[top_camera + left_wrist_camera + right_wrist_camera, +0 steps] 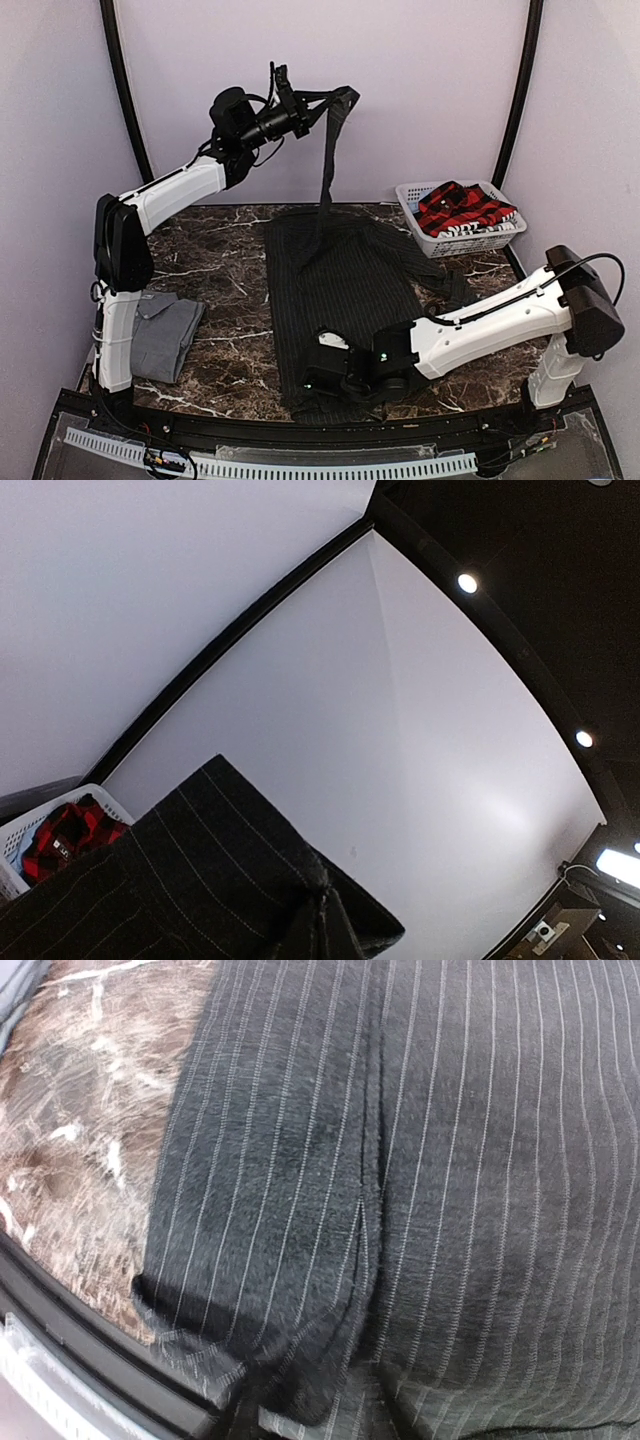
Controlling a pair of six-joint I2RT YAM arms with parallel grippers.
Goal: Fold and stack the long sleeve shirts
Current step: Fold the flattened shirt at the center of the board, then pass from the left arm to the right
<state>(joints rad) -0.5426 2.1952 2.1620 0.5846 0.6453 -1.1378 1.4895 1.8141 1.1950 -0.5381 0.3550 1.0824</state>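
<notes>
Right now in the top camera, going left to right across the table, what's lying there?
Folded grey shirt → black pinstriped shirt spread mid-table → white basket, with the red plaid shirt inside it.

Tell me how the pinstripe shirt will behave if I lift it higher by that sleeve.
Probably floppy: the sleeve hangs limp from the left fingers while the pinstripe shirt lies flat on the table. Likely light, since one pinch holds the sleeve up. It would likely bunch and drag rather than rise as one piece.
</notes>
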